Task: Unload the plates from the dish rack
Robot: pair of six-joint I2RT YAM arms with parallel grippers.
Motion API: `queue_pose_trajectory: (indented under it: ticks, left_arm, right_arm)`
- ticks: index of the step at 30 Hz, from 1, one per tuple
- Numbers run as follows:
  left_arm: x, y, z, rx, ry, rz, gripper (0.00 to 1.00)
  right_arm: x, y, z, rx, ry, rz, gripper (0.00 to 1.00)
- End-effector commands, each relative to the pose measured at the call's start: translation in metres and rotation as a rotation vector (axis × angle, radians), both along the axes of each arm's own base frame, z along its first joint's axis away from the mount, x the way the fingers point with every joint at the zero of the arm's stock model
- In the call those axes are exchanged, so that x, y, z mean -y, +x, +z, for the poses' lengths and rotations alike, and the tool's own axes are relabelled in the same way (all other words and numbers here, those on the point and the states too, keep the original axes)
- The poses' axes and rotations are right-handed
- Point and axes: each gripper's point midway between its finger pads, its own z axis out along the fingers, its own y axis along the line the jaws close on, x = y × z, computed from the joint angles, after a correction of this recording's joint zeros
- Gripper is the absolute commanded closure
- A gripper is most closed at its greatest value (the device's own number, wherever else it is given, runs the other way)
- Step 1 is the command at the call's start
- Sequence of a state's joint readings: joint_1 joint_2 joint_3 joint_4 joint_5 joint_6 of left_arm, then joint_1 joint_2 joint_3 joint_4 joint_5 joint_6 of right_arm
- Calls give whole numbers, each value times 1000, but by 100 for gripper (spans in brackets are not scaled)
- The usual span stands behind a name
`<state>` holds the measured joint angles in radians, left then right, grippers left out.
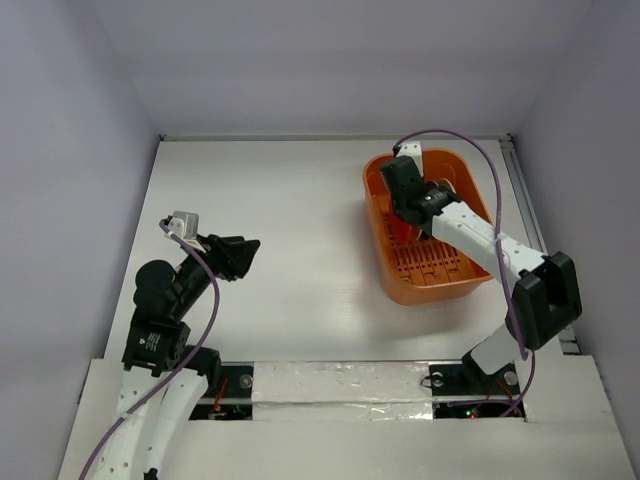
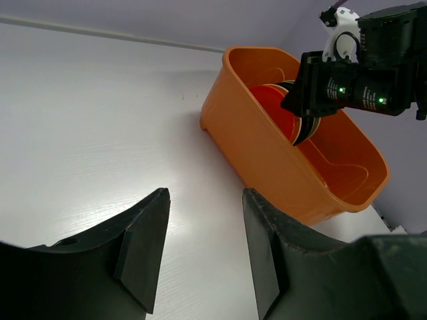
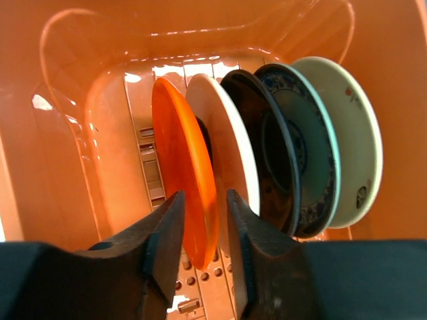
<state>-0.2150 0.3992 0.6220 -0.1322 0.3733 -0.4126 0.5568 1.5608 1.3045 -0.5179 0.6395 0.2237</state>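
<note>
The orange dish rack (image 1: pixel 420 290) stands at the right of the table; it also shows in the left wrist view (image 2: pixel 267 160). In the right wrist view several plates stand on edge in it: an orange-red plate (image 3: pixel 180 153), a white plate (image 3: pixel 227 133), a black plate (image 3: pixel 263 147), a blue-grey patterned plate (image 3: pixel 310 147) and a cream plate with marks (image 3: pixel 353 133). My right gripper (image 3: pixel 204 195) is down inside the rack (image 1: pixel 405 185), jaws open, one on each side of the orange-red plate's rim with small gaps. My left gripper (image 2: pixel 205 193) is open and empty over the table at the left (image 1: pixel 248 250).
The rack's ribbed, slotted floor (image 3: pixel 150 173) lies under the plates. Bare white table (image 1: pixel 300 200) stretches between the left gripper and the rack. Grey walls close the table at the back and sides. A rail (image 1: pixel 520 180) runs along the right edge.
</note>
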Motion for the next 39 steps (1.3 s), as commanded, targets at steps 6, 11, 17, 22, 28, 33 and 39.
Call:
queue_pose_trajectory:
  ticks: [6,11,17,22,28,33,39]
  left_arm:
    - [1,1,8,36,-11,-4,55]
    - [1,1,8,38,-10,-7,55]
    - [2,1,10,41,-14,-11,55]
    - [2,0,9,43,-13,-13,55]
    - [2,0,10,43,-16,-11,55]
    - [1,0,10,43,-16,-10,55]
    - [0,2,10,41,-16,-1,55]
  right_arm:
    - [0,18,11,46,-9,-23,73]
    - [3,16,21,61,-12,-24,81]
    - [7,10,51,114,-10,-19,90]
    - [8,2,75,149,-19,-23,96]
    - [17,-19,121,222,-13,-38,100]
    - [27,-47,169,314,38,-48,100]
    - [-47,-74,194,354,238,194,100]
